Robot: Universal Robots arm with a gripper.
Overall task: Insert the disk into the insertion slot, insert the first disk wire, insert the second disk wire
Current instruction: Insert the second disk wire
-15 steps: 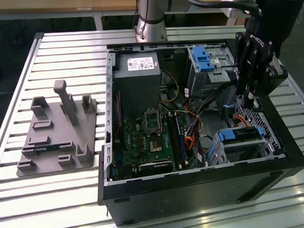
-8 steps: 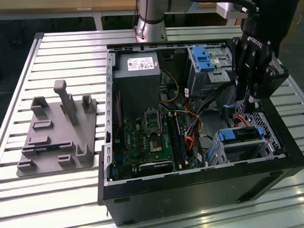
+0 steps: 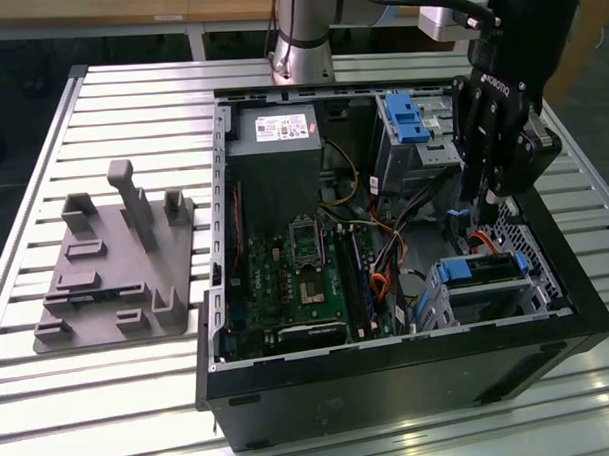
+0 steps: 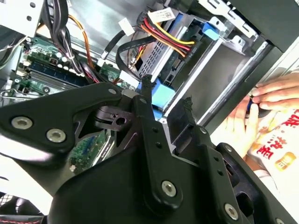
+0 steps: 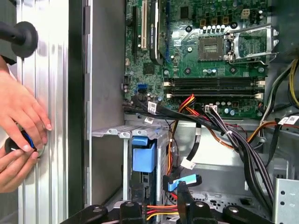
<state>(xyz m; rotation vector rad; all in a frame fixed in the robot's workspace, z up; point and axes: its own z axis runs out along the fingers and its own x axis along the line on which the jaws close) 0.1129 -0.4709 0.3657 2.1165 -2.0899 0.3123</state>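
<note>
As the tool [image 3: 481, 214] hovers, the disk [image 3: 483, 270] — seemingly slotted — lies beneath.

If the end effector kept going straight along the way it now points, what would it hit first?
Most likely the bright blue plastic carrier around the silver-grey disk in the perforated metal cage, seen just ahead of the open end effector; depth is unclear.

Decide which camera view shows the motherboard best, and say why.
The first wrist view: the motherboard faces the camera, its processor socket and memory slots plain. The exterior view shows it slanted, deep inside the computer case. The second wrist view catches a strip of it behind cables and the gripper.
</note>
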